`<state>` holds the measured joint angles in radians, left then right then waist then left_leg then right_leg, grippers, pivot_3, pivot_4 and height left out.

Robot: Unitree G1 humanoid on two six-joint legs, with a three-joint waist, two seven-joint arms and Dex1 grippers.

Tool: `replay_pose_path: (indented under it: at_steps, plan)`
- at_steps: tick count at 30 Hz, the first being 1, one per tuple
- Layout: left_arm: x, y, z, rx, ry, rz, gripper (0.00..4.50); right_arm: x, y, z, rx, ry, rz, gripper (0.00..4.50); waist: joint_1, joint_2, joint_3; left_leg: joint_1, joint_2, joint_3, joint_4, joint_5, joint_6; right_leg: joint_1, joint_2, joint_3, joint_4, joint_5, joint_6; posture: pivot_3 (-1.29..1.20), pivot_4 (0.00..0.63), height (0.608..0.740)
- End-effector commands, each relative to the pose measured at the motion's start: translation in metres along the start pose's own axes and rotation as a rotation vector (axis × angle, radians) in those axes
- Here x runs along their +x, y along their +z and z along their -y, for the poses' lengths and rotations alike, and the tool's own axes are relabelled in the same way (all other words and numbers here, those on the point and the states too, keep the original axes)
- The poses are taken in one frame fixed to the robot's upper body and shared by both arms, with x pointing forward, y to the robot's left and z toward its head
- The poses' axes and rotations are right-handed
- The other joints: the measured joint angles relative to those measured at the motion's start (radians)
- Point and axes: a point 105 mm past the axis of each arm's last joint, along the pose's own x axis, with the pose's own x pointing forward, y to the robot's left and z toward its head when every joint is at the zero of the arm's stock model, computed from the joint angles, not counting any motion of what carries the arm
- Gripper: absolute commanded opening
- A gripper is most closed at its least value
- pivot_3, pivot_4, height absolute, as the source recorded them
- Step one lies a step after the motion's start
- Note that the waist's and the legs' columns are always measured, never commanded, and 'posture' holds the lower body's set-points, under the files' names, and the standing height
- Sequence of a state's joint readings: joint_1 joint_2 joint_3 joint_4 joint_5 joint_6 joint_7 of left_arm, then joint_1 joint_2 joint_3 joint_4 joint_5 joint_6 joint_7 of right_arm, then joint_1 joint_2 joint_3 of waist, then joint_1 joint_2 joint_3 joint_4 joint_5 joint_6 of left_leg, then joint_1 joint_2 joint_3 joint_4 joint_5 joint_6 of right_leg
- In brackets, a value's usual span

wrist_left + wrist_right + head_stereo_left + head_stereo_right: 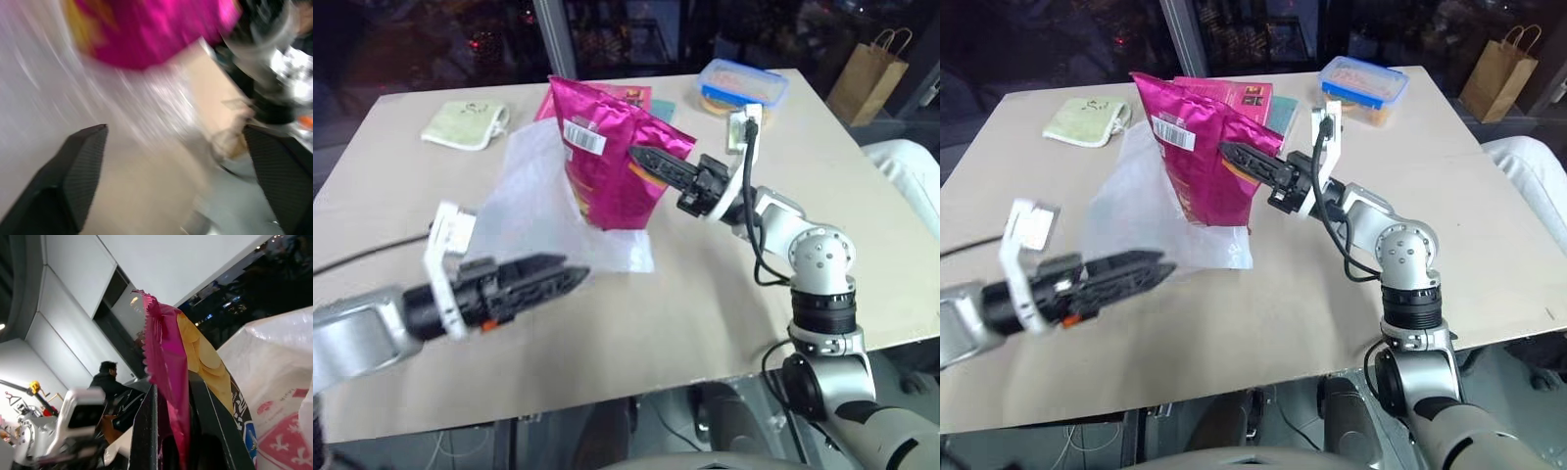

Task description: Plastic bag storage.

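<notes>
Left tool (570,276) over tan table (705,313)

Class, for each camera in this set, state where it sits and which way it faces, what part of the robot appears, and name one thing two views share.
Left and right eye views: on the head, looking forward and down at the table; both arms show.
Left wrist view: on the left arm, along the open left gripper toward the plastic bag.
Right wrist view: on the right arm, along the right gripper, upward past a seated person.
Shared: the chips packet that the right gripper pinches.
</notes>
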<state>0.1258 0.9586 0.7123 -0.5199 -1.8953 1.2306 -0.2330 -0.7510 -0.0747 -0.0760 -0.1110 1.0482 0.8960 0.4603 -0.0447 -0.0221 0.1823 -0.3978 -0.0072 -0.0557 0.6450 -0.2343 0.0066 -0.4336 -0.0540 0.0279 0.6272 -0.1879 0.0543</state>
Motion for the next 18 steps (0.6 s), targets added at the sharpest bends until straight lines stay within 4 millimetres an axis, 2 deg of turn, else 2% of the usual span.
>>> replay_pose_path:
  at_steps: [1, 6, 12, 16, 18]
  plan:
    - [0.005, -0.017, 0.008, -0.003, -0.014, -0.003, 4.47, 0.005, 0.010, -0.011, -0.035, 0.054, 0.005, 0.00, 0.005, 0.001, 0.001, 0.000, 0.000, 0.001, 0.000, 0.000, 0.000, 0.000, 0.000, 0.000, 0.000, -0.001, -0.001, 0.00, 0.150, 0.740]
    - [0.035, -0.025, 0.002, -0.142, -0.010, 0.120, 4.47, 0.006, 0.014, -0.009, -0.050, 0.039, -0.001, 0.00, 0.014, 0.001, 0.000, 0.000, -0.001, 0.002, 0.001, 0.000, 0.000, 0.002, -0.001, 0.001, -0.001, 0.000, -0.001, 0.00, 0.150, 0.740]
    - [0.066, -0.011, -0.010, -0.401, -0.031, 0.323, 4.47, 0.005, 0.017, -0.007, -0.068, 0.016, 0.001, 0.00, 0.015, 0.000, 0.000, 0.000, -0.001, 0.001, 0.002, 0.000, 0.000, 0.002, -0.001, 0.001, -0.001, 0.002, -0.001, 0.00, 0.150, 0.740]
    - [0.079, 0.002, -0.024, -0.567, -0.005, 0.477, 4.47, 0.003, 0.020, -0.004, -0.081, -0.007, 0.004, 0.00, 0.015, 0.000, 0.000, 0.000, -0.001, 0.002, 0.002, 0.000, 0.000, 0.002, -0.001, 0.001, -0.001, 0.003, 0.000, 0.00, 0.150, 0.740]
    - [0.084, 0.001, -0.028, -0.619, 0.009, 0.492, 3.92, 0.002, 0.020, -0.003, -0.086, -0.014, 0.005, 0.00, 0.015, 0.000, -0.001, -0.001, -0.002, 0.001, 0.003, 0.000, 0.000, 0.002, -0.001, 0.001, -0.001, 0.003, 0.000, 0.00, 0.150, 0.740]
